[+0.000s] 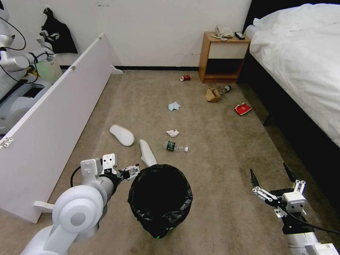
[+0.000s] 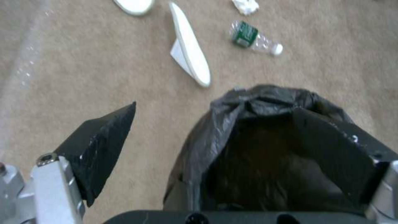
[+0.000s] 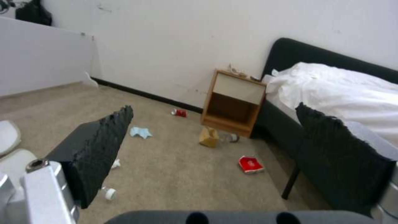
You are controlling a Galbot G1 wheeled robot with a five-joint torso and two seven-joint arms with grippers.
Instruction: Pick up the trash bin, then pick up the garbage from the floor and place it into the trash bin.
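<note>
The trash bin [image 1: 160,200], lined with a crinkly black bag, stands on the carpet just before me. My left gripper [image 1: 134,170] is at its left rim, open; in the left wrist view [image 2: 215,107] one finger sits outside the bag and the other over the bin's [image 2: 265,149] inside. My right gripper [image 1: 269,170] hangs open and holds nothing, to the right of the bin. Garbage lies beyond: two white slippers [image 1: 122,135] [image 1: 147,153], a clear bottle [image 1: 176,146], a tissue [image 1: 173,133], a blue mask [image 1: 174,106], a paper bag [image 1: 213,95], a red can [image 1: 185,77], a red packet [image 1: 243,108].
A white panel [image 1: 53,117] walls off the left side. A wooden nightstand [image 1: 223,58] stands against the far wall, and a dark-framed bed [image 1: 301,53] runs along the right. Another robot [image 1: 14,63] is behind the panel.
</note>
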